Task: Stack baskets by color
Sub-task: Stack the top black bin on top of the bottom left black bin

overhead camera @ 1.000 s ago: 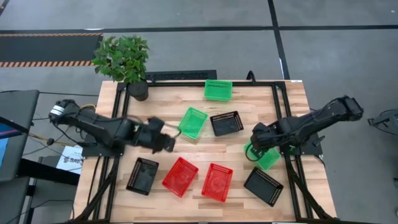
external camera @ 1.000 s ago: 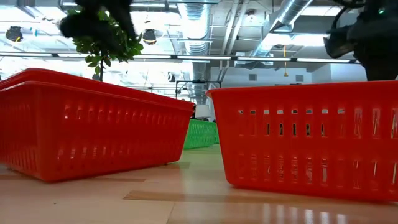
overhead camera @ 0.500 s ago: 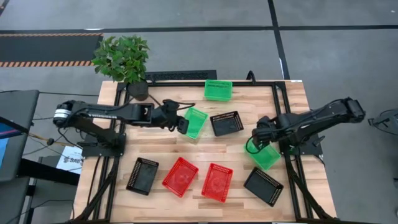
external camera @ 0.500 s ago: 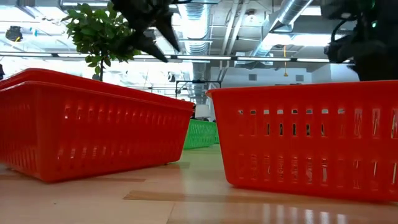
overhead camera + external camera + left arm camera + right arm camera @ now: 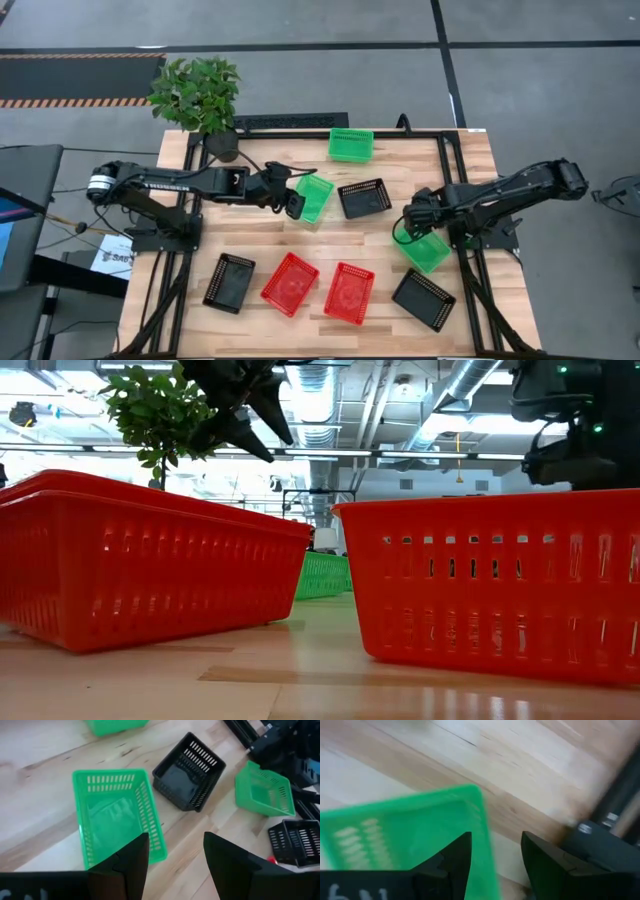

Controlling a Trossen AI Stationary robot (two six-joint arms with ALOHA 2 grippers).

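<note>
**Left gripper poised over centre green basket**

Lower frame: red baskets [image 5: 290, 283], black ones flanking. At centre, left gripper [image 5: 293, 203], fingers spread and empty, hangs at the near end of the green basket [image 5: 313, 196]; its long axis runs away from the fingers. Bare wood alongside. Right gripper [image 5: 412, 224] is open above the right-hand green basket [image 5: 427, 250]

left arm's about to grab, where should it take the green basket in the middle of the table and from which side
Probably the long side wall nearest the left gripper. The green basket sits upright and empty, mouth up, so one open finger can drop inside, the other outside that thin mesh rim. Come from above; the black basket lies close by on the far side.
</note>
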